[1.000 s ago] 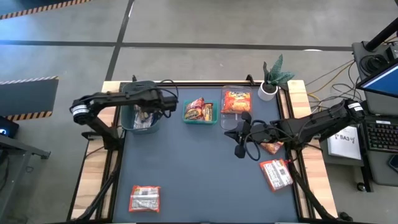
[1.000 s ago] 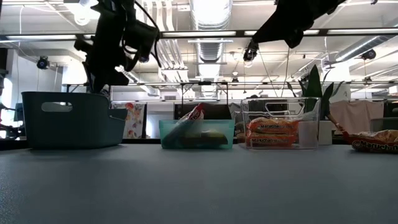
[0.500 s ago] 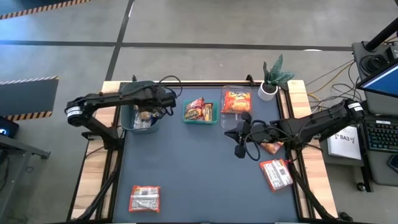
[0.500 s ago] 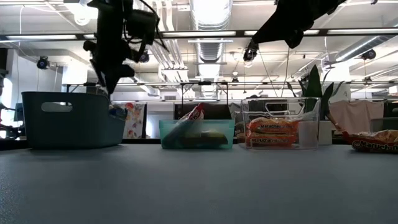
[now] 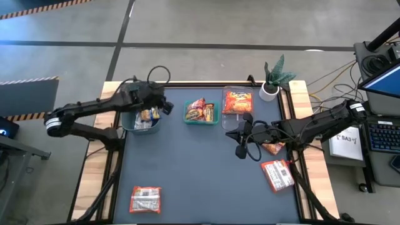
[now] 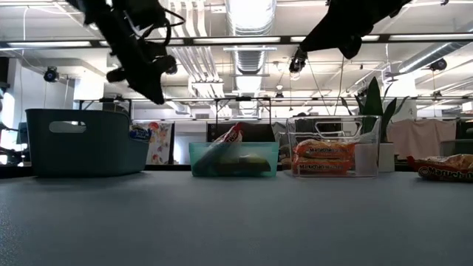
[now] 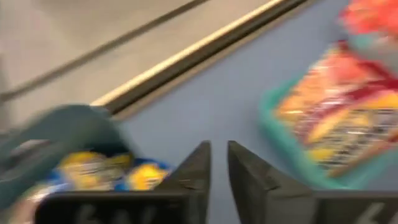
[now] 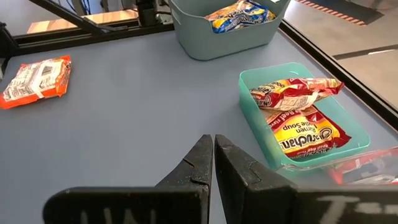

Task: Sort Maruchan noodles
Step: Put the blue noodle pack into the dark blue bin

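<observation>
My left gripper (image 5: pixel 167 107) hangs in the air over the right rim of the grey-blue bin (image 5: pixel 139 120), fingers nearly together and holding nothing (image 7: pixel 219 149). Yellow-and-blue packets (image 5: pixel 149 115) lie inside that bin. The teal tray (image 5: pixel 201 120) holds red and yellow packets (image 8: pixel 297 134). The clear bin (image 5: pixel 228 122) holds orange-red packets (image 5: pixel 237 101). My right gripper (image 5: pixel 240 152) waits shut above the table near the clear bin. Loose on the table lie a red-and-white packet (image 5: pixel 145 200), another (image 5: pixel 277 175), and an orange one (image 5: pixel 273 149).
A potted plant (image 5: pixel 270 90) stands at the far right corner. The three containers line the far edge. The middle and near-centre of the dark mat (image 5: pixel 200 175) lie bare. A keyboard and equipment sit beyond the table's right side.
My left gripper has risen out of the grey-blue bin, tipped from pointing straight down to slanting, and shifted a little toward the table's right while its arm stretched out. Yellow-and-blue packets now show uncovered in the bin. My right arm has kept still.
</observation>
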Tool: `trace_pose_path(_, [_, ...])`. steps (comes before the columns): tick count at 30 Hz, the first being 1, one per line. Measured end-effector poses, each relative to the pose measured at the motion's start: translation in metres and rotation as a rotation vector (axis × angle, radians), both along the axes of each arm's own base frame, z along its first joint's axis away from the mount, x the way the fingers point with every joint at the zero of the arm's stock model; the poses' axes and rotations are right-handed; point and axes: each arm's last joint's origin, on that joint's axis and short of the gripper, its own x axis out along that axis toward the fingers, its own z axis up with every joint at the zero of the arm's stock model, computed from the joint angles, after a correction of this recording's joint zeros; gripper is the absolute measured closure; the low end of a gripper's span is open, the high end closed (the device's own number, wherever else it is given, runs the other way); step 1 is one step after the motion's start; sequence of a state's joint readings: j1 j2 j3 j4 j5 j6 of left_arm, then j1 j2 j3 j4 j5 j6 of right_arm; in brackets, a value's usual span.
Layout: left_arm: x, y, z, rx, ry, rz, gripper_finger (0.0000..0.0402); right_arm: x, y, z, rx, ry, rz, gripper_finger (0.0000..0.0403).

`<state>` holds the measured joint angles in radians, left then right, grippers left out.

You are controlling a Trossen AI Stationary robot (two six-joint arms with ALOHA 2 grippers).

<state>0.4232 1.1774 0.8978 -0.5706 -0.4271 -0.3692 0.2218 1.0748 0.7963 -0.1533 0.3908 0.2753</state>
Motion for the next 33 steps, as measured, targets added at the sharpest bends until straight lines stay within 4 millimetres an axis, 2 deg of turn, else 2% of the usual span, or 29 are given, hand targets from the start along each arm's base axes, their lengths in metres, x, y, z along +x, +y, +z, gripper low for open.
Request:
trace_pose_path(3, [-0.006,-0.004,-0.018,-0.021,-0.08,-0.008,0.0395,0.0,0.0,-0.001,0.001,0.006,-0.001,0.0394])
trace_pose_path(7, [-0.017,-0.007,-0.042,-0.05,-0.058,0.069,0.0391,0.0,0.0,-0.001,0.002,0.005,-0.002,0.0394])
trace_pose_path(10, [-0.02,-0.008,-0.051,-0.056,-0.048,0.103,0.0399,0.0,0.0,0.0,0.004,0.004,-0.002,0.0394])
trace_pose_path(24, [-0.025,-0.007,-0.068,-0.084,0.112,0.201,0.0401,0.0,0.0,0.0,0.005,-0.003,-0.003,0.0394])
trace_pose_path(33, [-0.039,-0.013,-0.05,-0.165,0.295,0.275,0.0401,0.0,0.0,0.0,0.005,-0.002,-0.004,0.0394])
